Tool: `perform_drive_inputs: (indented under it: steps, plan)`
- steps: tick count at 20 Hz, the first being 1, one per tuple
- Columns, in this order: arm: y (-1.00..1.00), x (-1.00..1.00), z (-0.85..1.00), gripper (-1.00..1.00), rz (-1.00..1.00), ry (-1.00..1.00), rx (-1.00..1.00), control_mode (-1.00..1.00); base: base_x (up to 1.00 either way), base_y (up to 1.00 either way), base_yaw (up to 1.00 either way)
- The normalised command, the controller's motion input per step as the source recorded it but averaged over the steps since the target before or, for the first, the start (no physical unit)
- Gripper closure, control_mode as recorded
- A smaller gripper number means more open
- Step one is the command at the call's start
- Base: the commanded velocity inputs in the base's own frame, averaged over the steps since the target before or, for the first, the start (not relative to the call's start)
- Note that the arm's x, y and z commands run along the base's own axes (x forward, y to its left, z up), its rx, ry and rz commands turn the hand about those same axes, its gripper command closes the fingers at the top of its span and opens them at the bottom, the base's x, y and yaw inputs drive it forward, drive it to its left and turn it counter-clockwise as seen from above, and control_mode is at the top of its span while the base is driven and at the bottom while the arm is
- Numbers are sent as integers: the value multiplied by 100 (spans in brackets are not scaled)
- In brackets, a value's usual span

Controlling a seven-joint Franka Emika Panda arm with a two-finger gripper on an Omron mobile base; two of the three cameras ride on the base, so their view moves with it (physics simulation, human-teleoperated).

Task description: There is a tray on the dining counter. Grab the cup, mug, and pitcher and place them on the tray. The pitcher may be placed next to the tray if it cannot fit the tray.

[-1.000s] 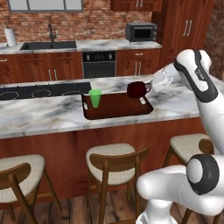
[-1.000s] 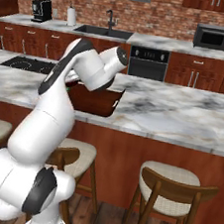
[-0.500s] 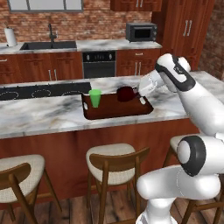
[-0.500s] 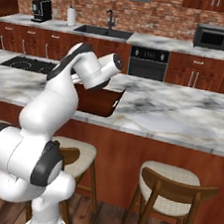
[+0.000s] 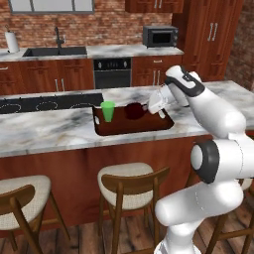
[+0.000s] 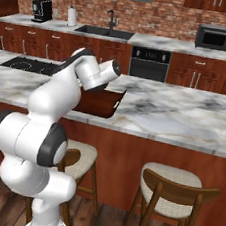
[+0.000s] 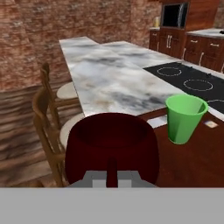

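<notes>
The dark reddish-brown tray lies on the marble dining counter. A green cup stands upright in its left part. To the cup's right, the maroon mug is low over the tray, and whether it touches the tray floor I cannot tell. My gripper reaches in from the right and is shut on the mug's handle. In the hand view the mug is right before my gripper, with the cup beyond on the right. My arm hides most of the tray from the right. The pitcher is out of view.
A black cooktop is set into the counter left of the tray. Wooden stools stand along the counter's near side. At the back wall are a sink, an oven and a microwave.
My gripper has carried the mug leftward and down, from above the tray's right end to low over its middle. The cup has not moved.
</notes>
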Motion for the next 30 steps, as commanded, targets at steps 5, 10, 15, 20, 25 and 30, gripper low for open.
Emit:
perform_drive_inputs:
  steps: [5, 10, 15, 20, 25, 30]
  plan:
    - [10, 42, -31, 100, 4, 0, 0, -100, 0, 0, 0]
    - [8, 36, -34, 100, 5, 0, 0, -100, 0, 0, 0]
    - [9, 26, -21, 100, 7, 0, 0, -100, 0, 0, 0]
    - [13, 23, -8, 100, 7, 0, 0, -100, 0, 0, 0]
    - [17, 25, -10, 100, 7, 0, 0, -100, 0, 0, 0]
    - [19, 22, -24, 100, 8, 0, 0, -100, 0, 0, 0]
